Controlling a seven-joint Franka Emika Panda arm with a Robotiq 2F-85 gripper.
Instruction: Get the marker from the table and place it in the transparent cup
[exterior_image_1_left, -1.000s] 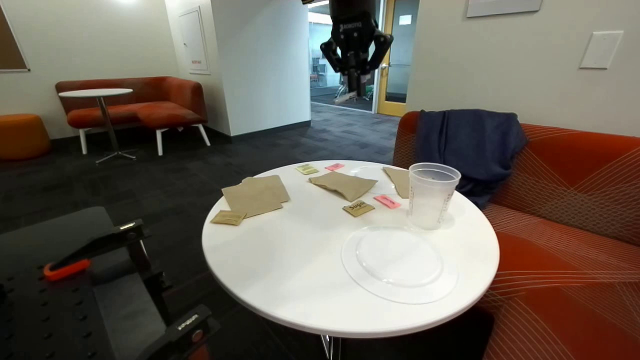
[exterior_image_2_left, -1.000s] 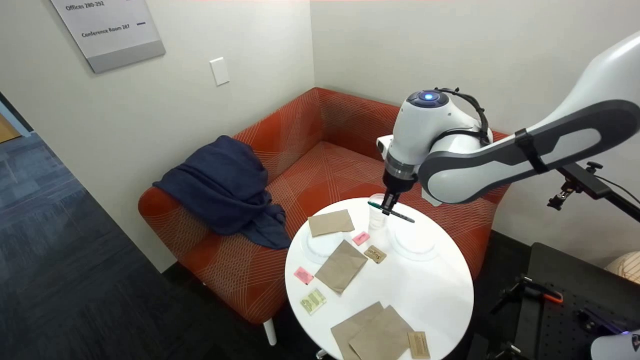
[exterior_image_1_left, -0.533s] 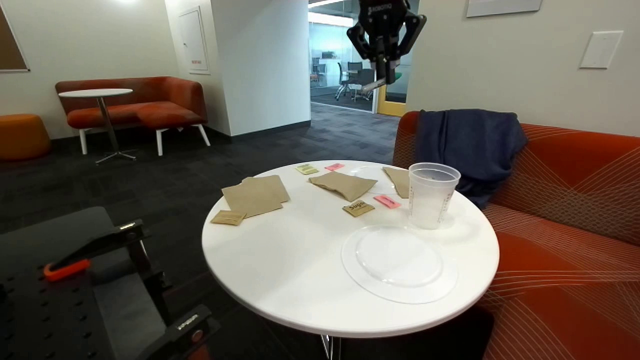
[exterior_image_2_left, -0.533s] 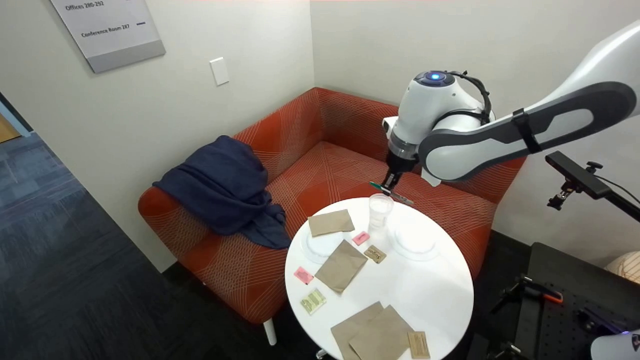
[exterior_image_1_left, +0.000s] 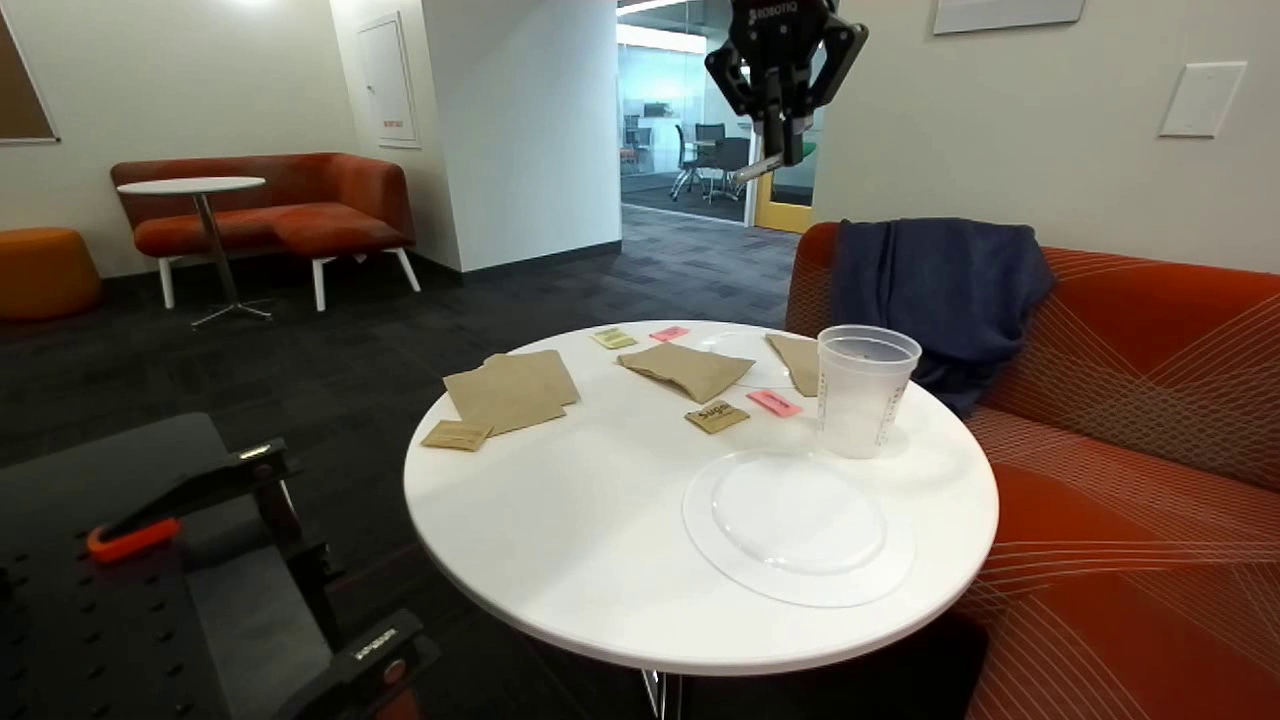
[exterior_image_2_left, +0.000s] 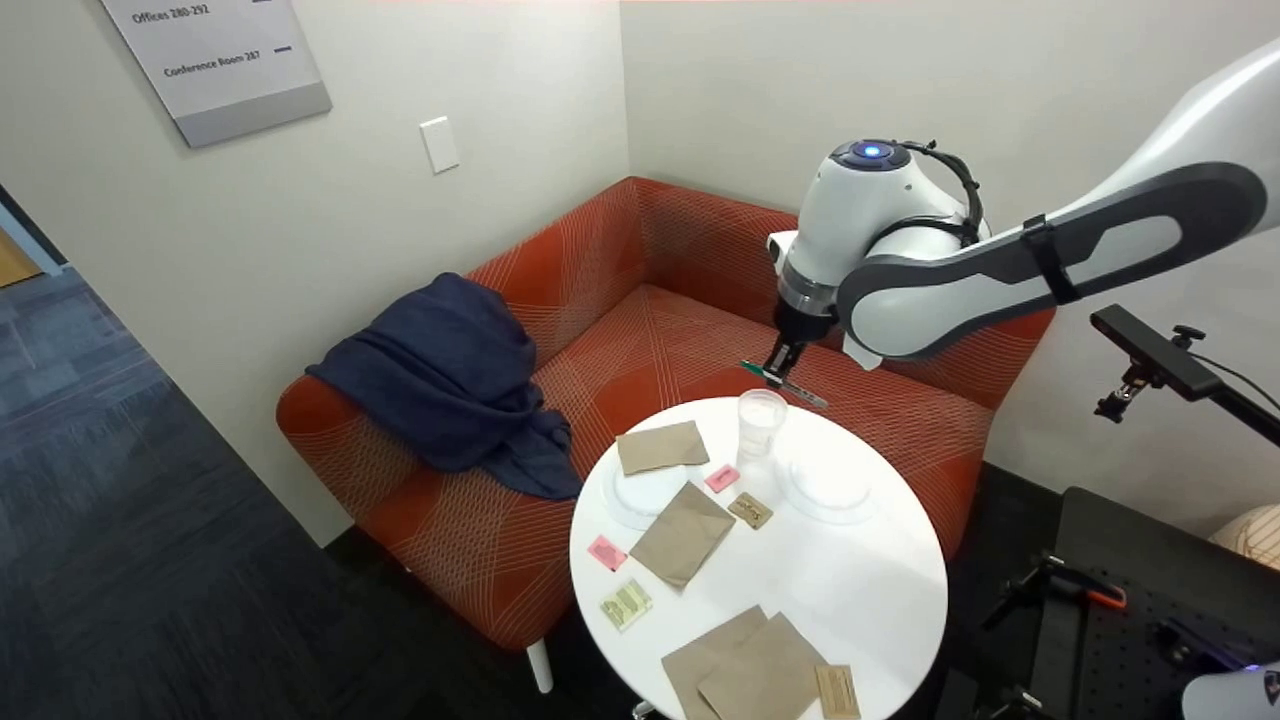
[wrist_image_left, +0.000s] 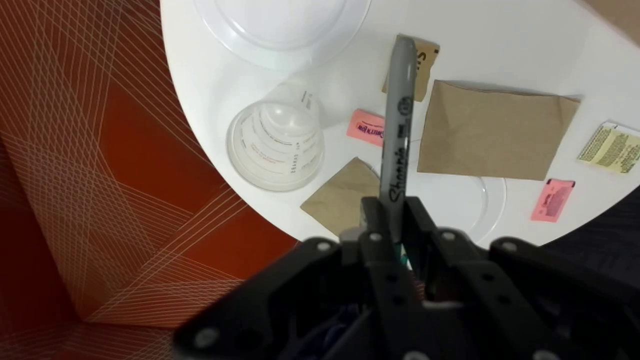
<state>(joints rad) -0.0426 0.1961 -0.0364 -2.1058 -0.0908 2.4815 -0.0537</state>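
The marker has a grey body and a green end; it shows in both exterior views (exterior_image_1_left: 758, 168) (exterior_image_2_left: 804, 395) and in the wrist view (wrist_image_left: 400, 120). My gripper (exterior_image_1_left: 784, 150) is shut on it near its middle, also in an exterior view (exterior_image_2_left: 778, 372) and the wrist view (wrist_image_left: 393, 212). The marker lies roughly level, well above the table (exterior_image_1_left: 580, 530). The transparent cup (exterior_image_1_left: 862, 400) stands upright on the table, also in an exterior view (exterior_image_2_left: 761, 428). In the wrist view the cup (wrist_image_left: 280, 155) is left of the marker. The marker's green end is mostly hidden by the fingers there.
A clear round plate (exterior_image_1_left: 800, 520) lies beside the cup, and another clear plate (exterior_image_2_left: 635, 495) lies partly under brown napkins (exterior_image_2_left: 683, 535). Sugar (exterior_image_2_left: 750, 509) and pink packets (exterior_image_2_left: 722, 477) lie near the cup. A red couch (exterior_image_2_left: 620, 400) borders the table.
My gripper has risen with the marker and moved to the right in an exterior view. In the last half second it moved only slightly. The cup and the table items have not moved.
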